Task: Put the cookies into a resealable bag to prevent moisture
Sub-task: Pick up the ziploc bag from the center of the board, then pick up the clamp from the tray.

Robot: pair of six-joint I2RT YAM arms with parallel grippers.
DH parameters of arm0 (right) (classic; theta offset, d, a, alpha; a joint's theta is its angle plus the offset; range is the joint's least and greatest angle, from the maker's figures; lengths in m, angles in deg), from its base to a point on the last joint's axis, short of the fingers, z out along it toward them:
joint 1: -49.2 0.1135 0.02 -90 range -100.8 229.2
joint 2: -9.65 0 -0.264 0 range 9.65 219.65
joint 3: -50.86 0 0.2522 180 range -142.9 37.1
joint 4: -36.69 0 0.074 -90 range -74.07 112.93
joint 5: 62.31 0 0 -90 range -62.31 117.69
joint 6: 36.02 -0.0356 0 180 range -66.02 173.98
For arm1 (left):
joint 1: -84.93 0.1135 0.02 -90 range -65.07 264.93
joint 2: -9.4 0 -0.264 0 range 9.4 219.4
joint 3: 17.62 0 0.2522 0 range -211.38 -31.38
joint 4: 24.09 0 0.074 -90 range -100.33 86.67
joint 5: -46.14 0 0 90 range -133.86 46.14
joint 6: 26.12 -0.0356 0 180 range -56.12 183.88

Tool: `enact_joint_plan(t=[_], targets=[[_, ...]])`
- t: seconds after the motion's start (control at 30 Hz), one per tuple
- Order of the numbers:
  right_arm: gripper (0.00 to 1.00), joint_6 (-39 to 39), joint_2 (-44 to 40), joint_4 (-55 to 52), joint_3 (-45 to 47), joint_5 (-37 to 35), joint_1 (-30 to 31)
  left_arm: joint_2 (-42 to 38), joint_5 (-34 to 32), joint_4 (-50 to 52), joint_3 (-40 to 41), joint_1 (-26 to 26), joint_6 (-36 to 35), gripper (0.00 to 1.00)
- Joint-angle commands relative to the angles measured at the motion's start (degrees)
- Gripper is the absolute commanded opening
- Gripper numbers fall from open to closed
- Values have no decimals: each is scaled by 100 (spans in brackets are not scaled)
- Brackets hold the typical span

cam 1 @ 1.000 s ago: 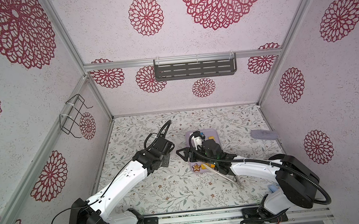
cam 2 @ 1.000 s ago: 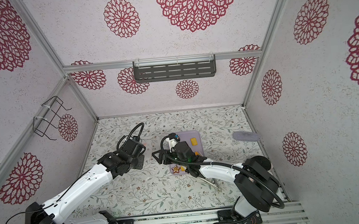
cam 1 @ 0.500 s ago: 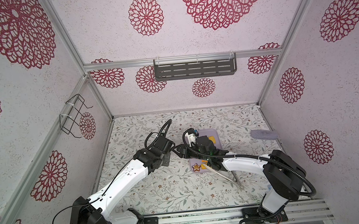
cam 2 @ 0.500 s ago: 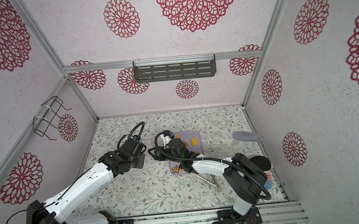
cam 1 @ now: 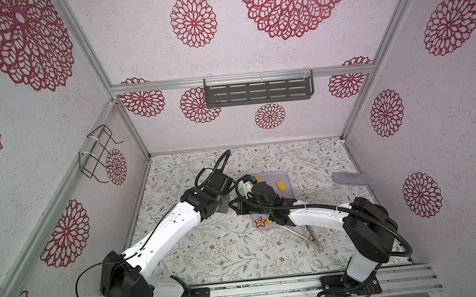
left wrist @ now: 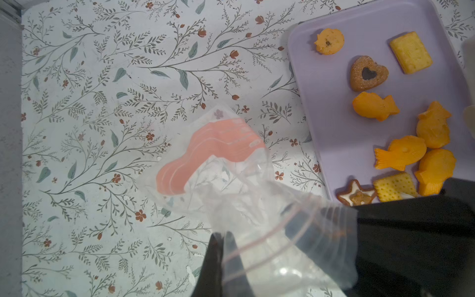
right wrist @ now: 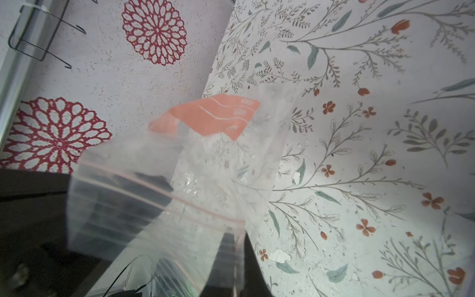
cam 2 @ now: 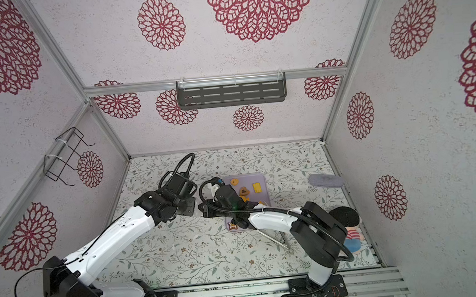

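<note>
Holding the bag (left wrist: 231, 180) by its zip mouth, both end effectors meet above the bench (left wrist: 102, 128), just beside the tray (left wrist: 321, 102).

Left end effector (left wrist: 222, 246): closed, fingers pinched on one lip of the mouth.

Right end effector (right wrist: 235, 246): closed, clamped on the opposite lip (its black body fills a corner of the left wrist view).

Bag: clear and crinkled, stretching away from both grips, with a salmon label at the far end. Cannot tell whether that end touches the bench. In both top views the two tips sit nearly together and the bag is barely visible between them.

Cookies (left wrist: 375, 106): all on the tray, apart from the bag. They are orange fish and rounds, two yellow squares, a brown heart and a brown star (left wrist: 356, 195). The star is nearest the bag mouth.

Tongs (cam 1: 312, 236): on the bench, partly under the right arm.
</note>
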Motion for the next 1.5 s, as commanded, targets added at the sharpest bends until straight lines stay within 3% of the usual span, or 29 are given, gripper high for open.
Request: enact_joint_plan(t=[0.0,0.2,0.33,0.43,0.6,0.7,0.77,0.87,1.07,1.47], targets=[[10,112,0,-21,-86,103,31,0,246,-20,-145,169,103,0],[17,-152,-331,1086,487,596,-197,-5,839,-202,-50,416,297,0],[42,203,-841,1155,840,913,-461,46,1099,-36,22,590,340,0],[63,958,-1560,576,1110,706,-613,70,1006,179,21,728,245,0],[87,2488,-2932,-1693,1170,-309,-725,152,936,500,-145,1068,-78,0],[90,2838,-3396,-3849,881,-1680,-766,272,969,830,-446,1329,-385,0],[92,2639,-3572,-5159,725,-2540,-833,378,1003,1079,-689,1515,-565,0],[94,2093,-3787,-6172,779,-2886,-965,518,1035,1271,-908,1696,-736,0],[99,1065,-3877,-6652,1417,-3030,-1000,728,771,1337,-1027,1800,-862,0],[99,1101,-3656,-5494,2565,-2348,-1120,637,716,1182,-859,1794,-850,0]])
